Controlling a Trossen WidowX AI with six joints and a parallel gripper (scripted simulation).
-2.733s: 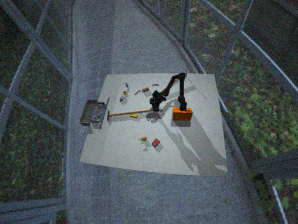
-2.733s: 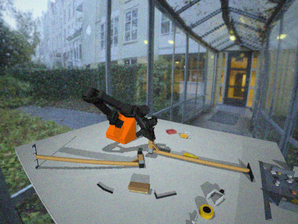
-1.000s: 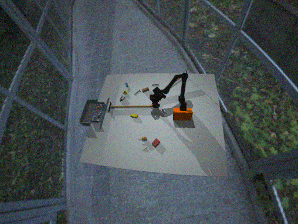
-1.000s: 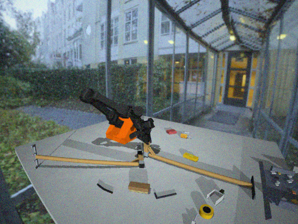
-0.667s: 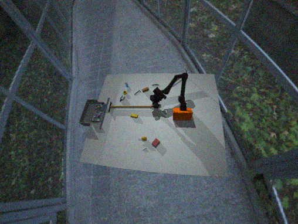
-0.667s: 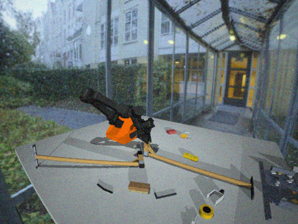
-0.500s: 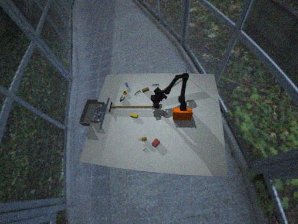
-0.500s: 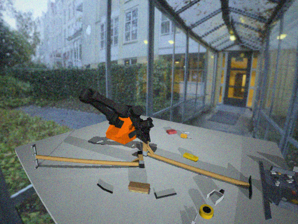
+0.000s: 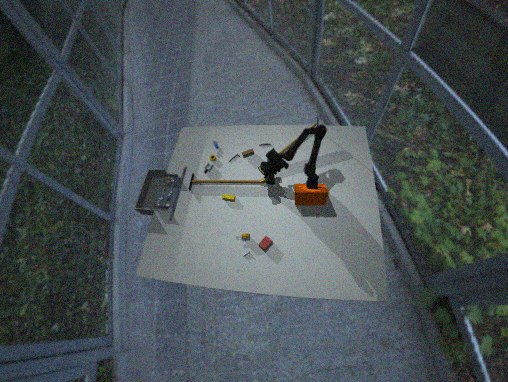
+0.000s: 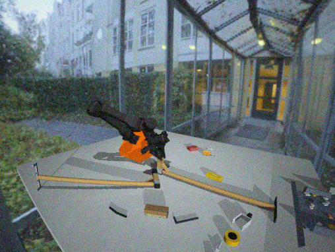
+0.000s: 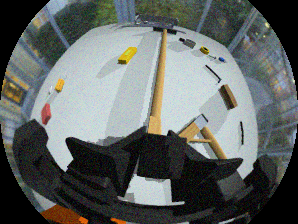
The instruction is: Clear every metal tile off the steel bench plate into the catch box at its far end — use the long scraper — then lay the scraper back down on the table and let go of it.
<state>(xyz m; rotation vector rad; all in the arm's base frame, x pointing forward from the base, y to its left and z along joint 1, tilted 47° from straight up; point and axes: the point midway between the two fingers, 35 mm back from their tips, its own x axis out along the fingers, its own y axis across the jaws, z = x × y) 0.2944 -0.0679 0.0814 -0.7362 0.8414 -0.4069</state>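
My gripper (image 9: 270, 181) (image 10: 160, 159) (image 11: 157, 131) is shut on the long scraper's handle end. The long scraper (image 9: 230, 181) (image 10: 217, 189) (image 11: 160, 80) points away from the arm. Its dark head (image 9: 191, 182) (image 10: 275, 209) is just short of the catch box (image 9: 143, 197) (image 11: 150, 21); whether it touches the surface cannot be told. Small metal tiles (image 9: 169, 190) (image 10: 311, 206) lie inside the box. A grey strip (image 9: 210, 191) (image 11: 131, 100) runs beside the handle; I cannot tell whether it is the bench plate or shadow. No tile shows on it.
A second wooden-handled tool (image 10: 95, 182) (image 11: 215, 142) lies beside the gripper. A yellow block (image 9: 228, 198) (image 10: 214, 177) (image 11: 127, 55) lies near the scraper. A wooden block (image 10: 156, 211) (image 11: 228, 96), yellow roll (image 10: 232, 238) and red block (image 9: 266, 243) (image 10: 192, 148) lie farther out. A dark bar (image 10: 297, 211) fronts the box.
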